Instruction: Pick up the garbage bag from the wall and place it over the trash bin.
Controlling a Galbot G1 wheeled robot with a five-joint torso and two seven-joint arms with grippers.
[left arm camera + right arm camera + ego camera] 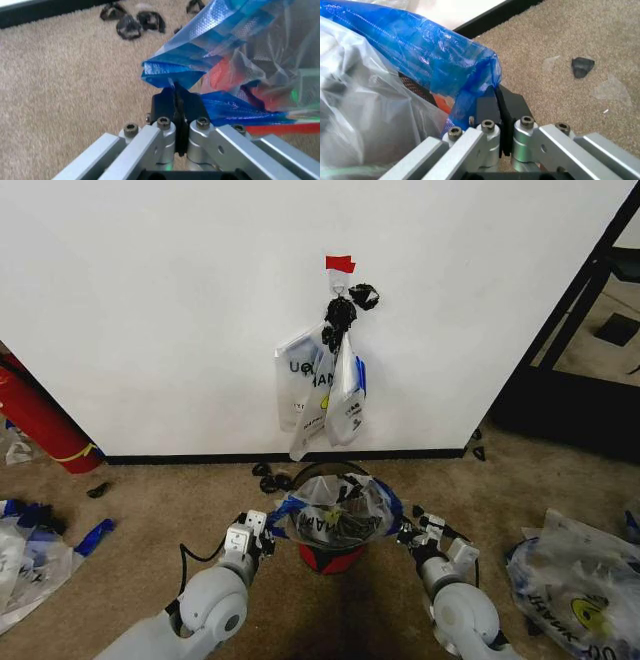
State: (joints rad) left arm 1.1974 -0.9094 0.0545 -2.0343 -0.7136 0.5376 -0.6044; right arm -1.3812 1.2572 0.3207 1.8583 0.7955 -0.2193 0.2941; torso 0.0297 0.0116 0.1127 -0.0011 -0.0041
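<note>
Blue rim band of the garbage bag (334,513) is pinched on both sides: the left gripper (176,98) is closed on a folded piece of the band, and the right gripper (496,100) is closed on the opposite piece in the same manner. Between the two grippers the bag is stretched open, and its long axis runs from one gripper to the other, across the mouth of the trash bin (330,557). The bin is found directly between and a little below both grippers, at about equal distance from each, so neither arm is judged nearer. Red base and black mesh are seen through the thin plastic just beyond the fingertips. The bag seems already drawn over the bin top, but whether the rim is fully seated cannot be told. Beyond the grippers, more bags are hung on the wall (180,300).
</note>
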